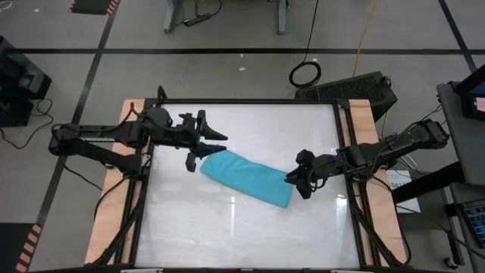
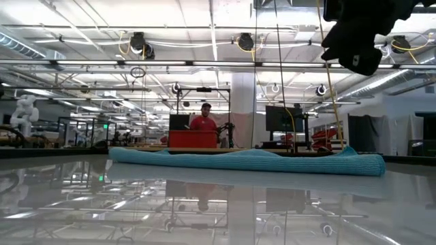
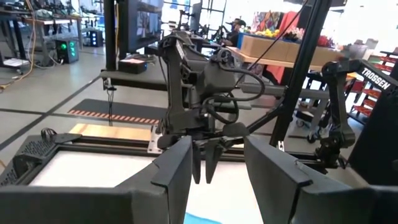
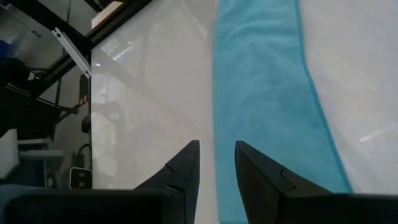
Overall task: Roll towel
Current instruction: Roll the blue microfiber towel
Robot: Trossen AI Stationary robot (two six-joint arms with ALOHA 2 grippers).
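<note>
Though folded, towel (image 1: 248,177) diagonally elongated.

The left arm reaches in from the left side, its claw (image 1: 203,145) raised and its fingers (image 3: 177,171) spread apart with nothing between them. The right arm stretches in from the right side, its claw (image 1: 297,180) pointing down, fingers (image 4: 186,165) slightly parted and gripping nothing.

One towel (image 1: 247,177), two arms, two people (image 2: 204,120)
</note>
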